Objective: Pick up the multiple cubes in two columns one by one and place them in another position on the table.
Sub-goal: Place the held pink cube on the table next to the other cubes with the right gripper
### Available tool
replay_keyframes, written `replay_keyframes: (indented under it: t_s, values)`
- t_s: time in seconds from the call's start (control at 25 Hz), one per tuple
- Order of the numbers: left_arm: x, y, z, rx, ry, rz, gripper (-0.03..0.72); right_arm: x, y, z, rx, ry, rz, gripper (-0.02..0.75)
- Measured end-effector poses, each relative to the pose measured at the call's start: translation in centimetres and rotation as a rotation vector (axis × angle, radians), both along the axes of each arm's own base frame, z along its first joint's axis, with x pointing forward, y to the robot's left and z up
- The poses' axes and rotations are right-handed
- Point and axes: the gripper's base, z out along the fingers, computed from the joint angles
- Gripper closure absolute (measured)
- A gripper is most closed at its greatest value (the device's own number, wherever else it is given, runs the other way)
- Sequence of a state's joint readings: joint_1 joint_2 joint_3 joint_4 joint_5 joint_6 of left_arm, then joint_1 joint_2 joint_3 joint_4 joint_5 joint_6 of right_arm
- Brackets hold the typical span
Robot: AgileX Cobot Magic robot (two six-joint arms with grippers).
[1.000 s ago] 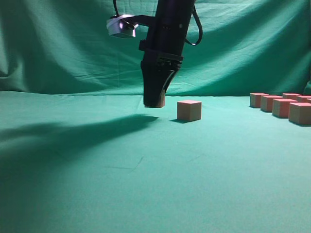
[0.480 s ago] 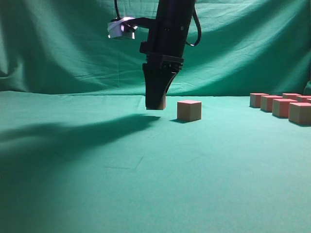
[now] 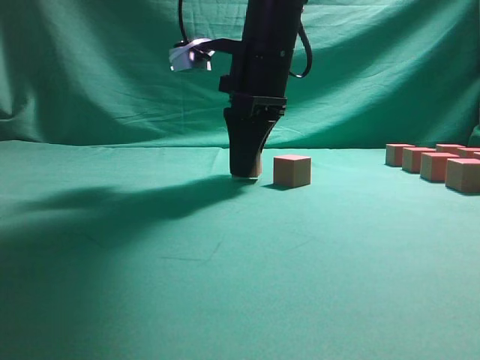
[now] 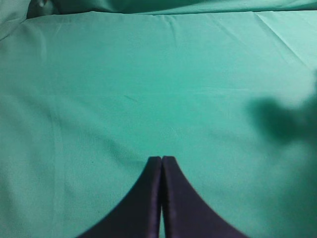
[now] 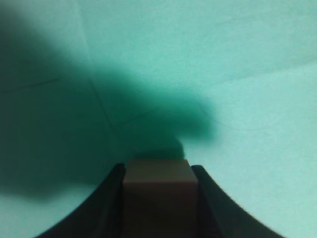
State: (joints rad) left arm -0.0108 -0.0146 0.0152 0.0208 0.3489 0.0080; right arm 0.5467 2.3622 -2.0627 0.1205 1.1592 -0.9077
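- The right gripper [image 3: 246, 174] is closed on 1 held cube [image 5: 157, 191]; in the right wrist view its 2 dark fingers [image 5: 111, 198] press on the left and right faces of this cube.
- In the exterior view the tips of this gripper are at the level of the table [image 3: 225, 285], so the held cube seems to touch the cloth or to be just above it; I cannot tell which.
- Just beside it, on the right, stands 1 placed cube [image 3: 292, 170], apart from the gripper.
- The remaining cubes [image 3: 435, 163] wait in their columns at the far right edge, well apart from the drop place.
- The left gripper [image 4: 161, 163] is closed and holds nothing; only bare green cloth is under it.
- My judgement on handling: the cubes look light, stiff and matte, with sharp edges, so they should not slip or deform. The best hold is on 2 opposite flat side faces, centred, with the fingers parallel to the faces; a hold on the corners could turn the cube.
- When the fingers open, the cube should stay flat if it rests on the cloth.
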Motion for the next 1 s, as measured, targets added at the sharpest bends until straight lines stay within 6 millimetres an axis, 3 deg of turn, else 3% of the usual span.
replay_keyframes:
  t_s: [1.0]
  values:
    - [0.00,0.00,0.00,0.000,0.000,0.000,0.688,0.24,0.06,-0.67,-0.004,0.002,-0.027,0.472]
